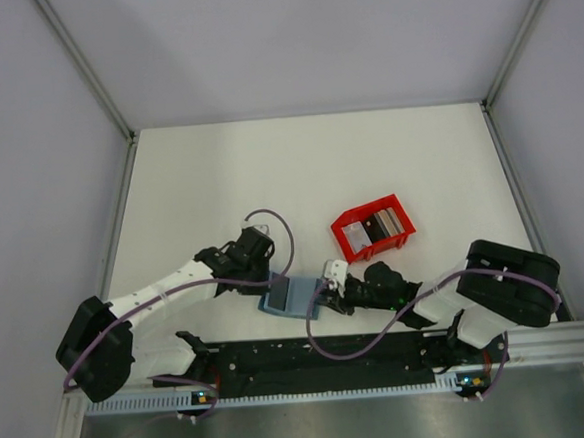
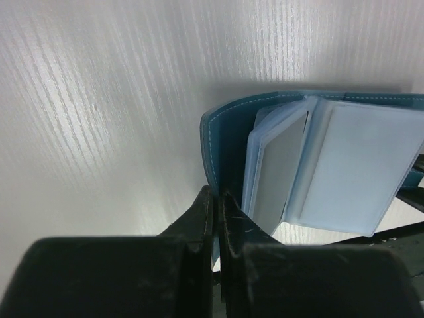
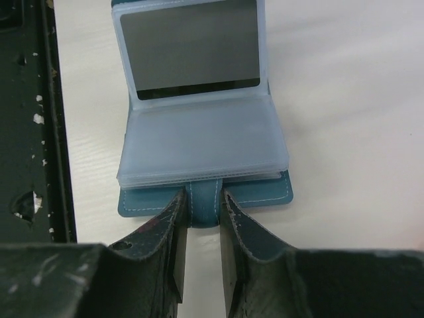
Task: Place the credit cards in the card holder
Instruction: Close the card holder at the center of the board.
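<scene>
1. Teal card holder (image 1: 290,299) lies open at the middle of the near edge of the table (image 1: 219,184), between both grippers, with its clear sleeves (image 3: 202,149) fanned.
2. Left gripper (image 2: 215,199) is clamped on the holder's cover edge.
3. Right gripper (image 3: 203,197) straddles the strap (image 3: 202,211) with narrow jaws; a firm pinch cannot be confirmed.
4. Done: one grey card (image 3: 189,50) sits in the raised sleeve.
5. Remaining: other credit cards (image 1: 368,234) lie in the red tray (image 1: 364,210), farther in toward the right edge. Judged progress: partial.
</scene>
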Controlling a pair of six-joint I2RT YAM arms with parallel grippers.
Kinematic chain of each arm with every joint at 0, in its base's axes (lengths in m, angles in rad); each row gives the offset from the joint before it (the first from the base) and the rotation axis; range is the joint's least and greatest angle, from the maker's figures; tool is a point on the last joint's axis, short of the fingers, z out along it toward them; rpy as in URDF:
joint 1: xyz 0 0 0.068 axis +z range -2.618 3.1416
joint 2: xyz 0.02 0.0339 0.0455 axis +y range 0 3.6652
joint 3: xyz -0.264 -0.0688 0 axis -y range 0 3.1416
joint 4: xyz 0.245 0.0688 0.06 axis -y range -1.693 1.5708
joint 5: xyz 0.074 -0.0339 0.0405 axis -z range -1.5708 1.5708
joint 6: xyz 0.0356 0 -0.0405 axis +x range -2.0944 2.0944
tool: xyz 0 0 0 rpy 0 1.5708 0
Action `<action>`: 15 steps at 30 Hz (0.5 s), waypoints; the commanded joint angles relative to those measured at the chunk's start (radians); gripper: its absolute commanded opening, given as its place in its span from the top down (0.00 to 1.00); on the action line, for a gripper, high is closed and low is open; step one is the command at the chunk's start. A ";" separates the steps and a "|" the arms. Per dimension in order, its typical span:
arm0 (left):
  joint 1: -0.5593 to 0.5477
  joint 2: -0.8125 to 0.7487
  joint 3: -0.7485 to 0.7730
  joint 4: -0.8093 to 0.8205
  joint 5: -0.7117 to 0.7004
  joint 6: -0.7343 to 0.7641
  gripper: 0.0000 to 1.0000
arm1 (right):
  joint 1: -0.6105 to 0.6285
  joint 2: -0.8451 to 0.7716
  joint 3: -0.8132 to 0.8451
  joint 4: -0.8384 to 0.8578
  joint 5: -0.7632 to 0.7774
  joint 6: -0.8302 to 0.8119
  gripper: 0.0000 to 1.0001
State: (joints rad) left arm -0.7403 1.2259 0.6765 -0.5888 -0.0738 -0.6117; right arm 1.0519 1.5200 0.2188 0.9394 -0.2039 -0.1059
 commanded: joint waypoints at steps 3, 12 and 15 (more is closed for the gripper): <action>0.013 0.001 -0.017 -0.011 -0.070 -0.025 1.00 | 0.008 -0.044 -0.061 0.200 -0.058 0.098 0.96; 0.019 0.015 -0.015 -0.013 -0.073 -0.034 1.00 | 0.007 -0.047 -0.102 0.380 -0.101 0.195 0.98; 0.021 0.015 -0.014 -0.013 -0.075 -0.034 1.00 | 0.007 -0.052 -0.088 0.377 -0.115 0.207 0.98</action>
State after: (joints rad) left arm -0.7372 1.2373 0.6701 -0.5846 -0.0719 -0.6456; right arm 1.0519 1.4986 0.1318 1.2140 -0.2642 0.0490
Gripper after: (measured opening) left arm 0.023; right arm 0.212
